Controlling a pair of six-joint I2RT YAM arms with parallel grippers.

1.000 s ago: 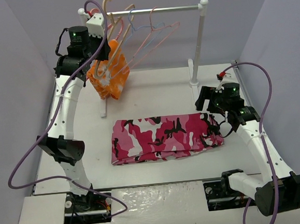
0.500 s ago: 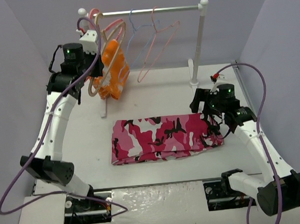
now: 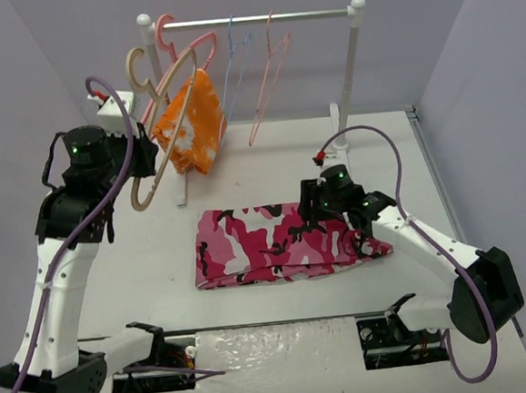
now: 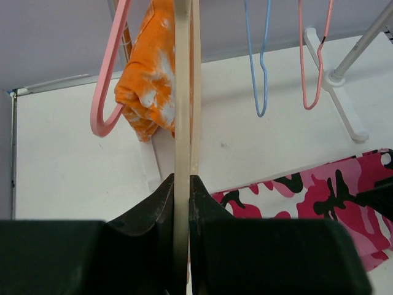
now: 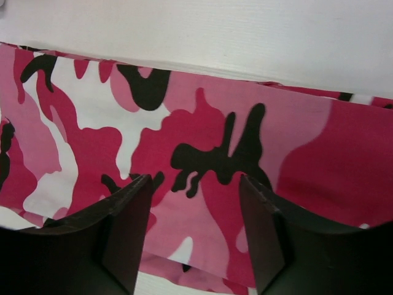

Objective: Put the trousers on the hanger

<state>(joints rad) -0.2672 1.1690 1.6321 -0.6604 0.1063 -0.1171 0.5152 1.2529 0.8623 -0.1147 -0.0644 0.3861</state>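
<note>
Two changes are seen from above. The hanger [image 3: 161, 122], which hung on the rail [image 3: 249, 19] a second ago, is now lifted clear of it and carried left by the left gripper [image 3: 145, 165], beside the pink hanger [image 3: 183, 50] and the orange cloth [image 3: 189, 125]. The right gripper [image 3: 314, 212], earlier at the right end of the trousers [image 3: 267, 242], is now brought in over their right half; the trousers are left flat on the table [image 3: 113, 263], unmoved. In the left wrist view the jaws are seen clamped tight on the hanger's beige frame, with the trousers' edge visible at the lower right. In the right wrist view the fingers [image 5: 126, 227] are held apart well above the camouflage cloth, with nothing pinched between them; the cloth is not touched. With the hanger freed and held, the next step is judged to be a grasp on the trousers, so that they can be raised and fed over the crossbar; none of that is yet done.
</note>
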